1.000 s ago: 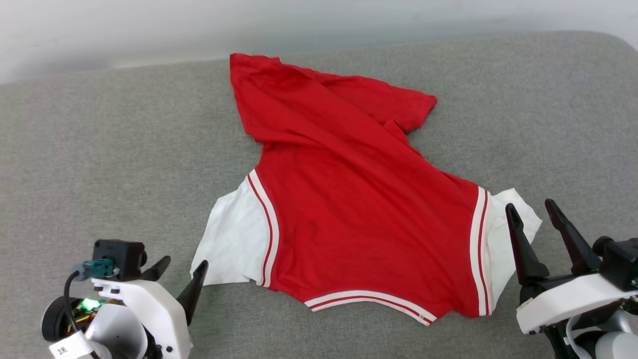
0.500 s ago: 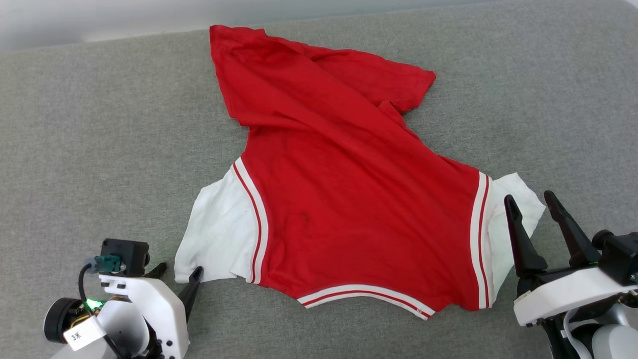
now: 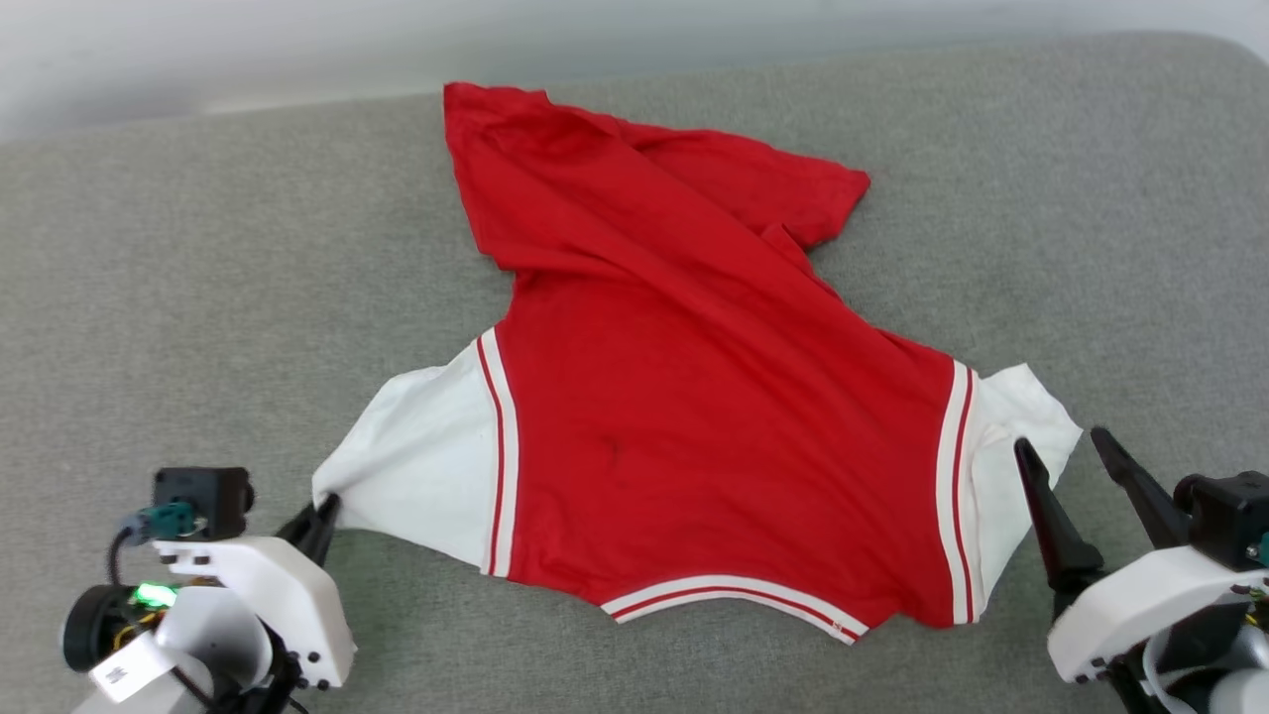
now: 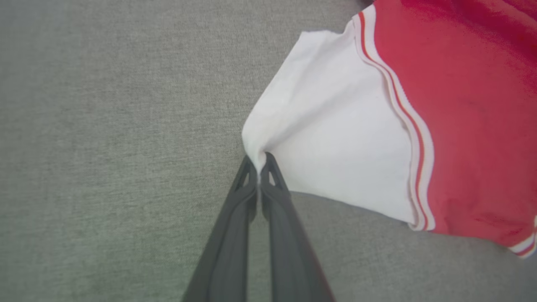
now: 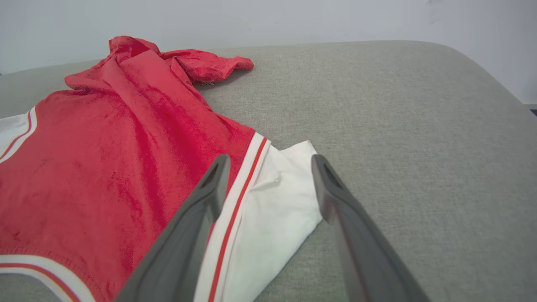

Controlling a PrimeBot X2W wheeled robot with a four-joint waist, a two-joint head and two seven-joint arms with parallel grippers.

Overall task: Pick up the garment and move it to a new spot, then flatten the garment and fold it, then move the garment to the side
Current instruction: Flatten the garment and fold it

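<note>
Nearest us, our left fingers (image 3: 319, 516) are clamped on one white sleeve's corner, while our right fingers (image 3: 1029, 466) stand apart by the second sleeve. Between and beyond them, the one garment (image 3: 694, 397) lies plain red side up on the grey padded surface (image 3: 198, 297).

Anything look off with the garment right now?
The garment isn't flat: its far end is twisted and folded over itself. The left sleeve is pulled to a point where the left gripper pinches its corner. The right gripper hangs open by the right sleeve.
</note>
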